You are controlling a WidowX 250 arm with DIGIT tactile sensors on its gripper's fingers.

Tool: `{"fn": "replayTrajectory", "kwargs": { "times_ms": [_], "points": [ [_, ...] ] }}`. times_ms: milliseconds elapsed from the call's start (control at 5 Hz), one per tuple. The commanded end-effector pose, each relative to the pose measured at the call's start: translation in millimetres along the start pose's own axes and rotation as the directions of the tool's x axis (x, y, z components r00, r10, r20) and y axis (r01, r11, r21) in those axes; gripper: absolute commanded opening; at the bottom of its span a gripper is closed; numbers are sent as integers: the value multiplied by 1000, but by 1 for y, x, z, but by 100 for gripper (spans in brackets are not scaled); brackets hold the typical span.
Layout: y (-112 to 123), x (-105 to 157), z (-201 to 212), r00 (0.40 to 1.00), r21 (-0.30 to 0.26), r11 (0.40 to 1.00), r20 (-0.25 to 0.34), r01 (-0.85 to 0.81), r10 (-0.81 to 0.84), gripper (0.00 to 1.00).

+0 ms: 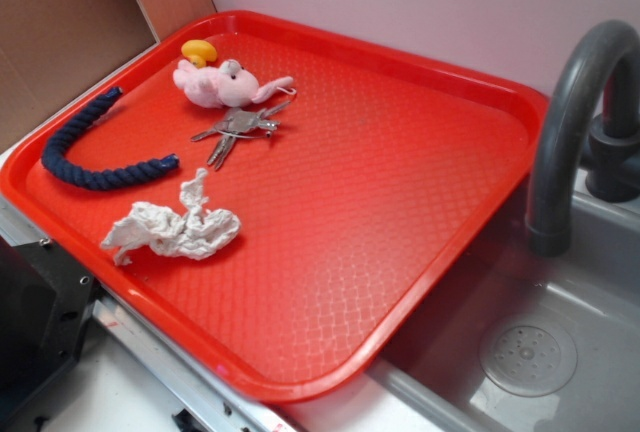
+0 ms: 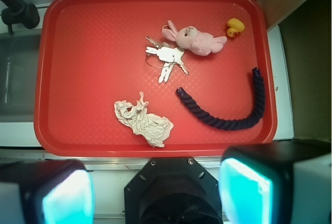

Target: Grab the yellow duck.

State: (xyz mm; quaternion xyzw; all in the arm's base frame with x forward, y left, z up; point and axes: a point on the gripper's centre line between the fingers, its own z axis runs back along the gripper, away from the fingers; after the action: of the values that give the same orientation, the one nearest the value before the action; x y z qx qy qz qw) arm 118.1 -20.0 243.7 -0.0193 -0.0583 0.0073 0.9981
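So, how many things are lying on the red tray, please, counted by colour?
Yellow: 1, the yellow duck
Pink: 1, the plush animal
Silver: 1, the bunch of keys
Dark blue: 1, the rope
White: 1, the crumpled cloth
Total: 5 things on the tray

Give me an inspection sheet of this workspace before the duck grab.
Surface: red tray, partly over the sink.
Job's things: yellow duck near a tray corner, beside the pink plush, apart from the gripper.
Clutter: keys, blue rope, crumpled white cloth.
Grippers: gripper open, off the tray's near edge, holding nothing.
Cables: nothing seen.
Surroundings: grey faucet, brown board.
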Motion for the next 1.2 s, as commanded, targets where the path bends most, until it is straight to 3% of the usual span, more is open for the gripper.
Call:
{"fn": "replayTrajectory", "kwargs": {
  "times_ms": [0,200,400,600,800,1000],
  "points": [
    [0,0,0,1000,0,1000,0,0,0,100],
    [15,7,-12,967,-49,967,26,-252,253,100],
    [24,13,-24,895,-53,898,69,-437,440,100],
    [39,23,-50,754,-76,765,128,-640,644,100],
    [95,65,-101,598,-38,622,236,-782,766,100],
    [124,100,-128,506,-32,542,316,-839,802,100]
  ]
}}
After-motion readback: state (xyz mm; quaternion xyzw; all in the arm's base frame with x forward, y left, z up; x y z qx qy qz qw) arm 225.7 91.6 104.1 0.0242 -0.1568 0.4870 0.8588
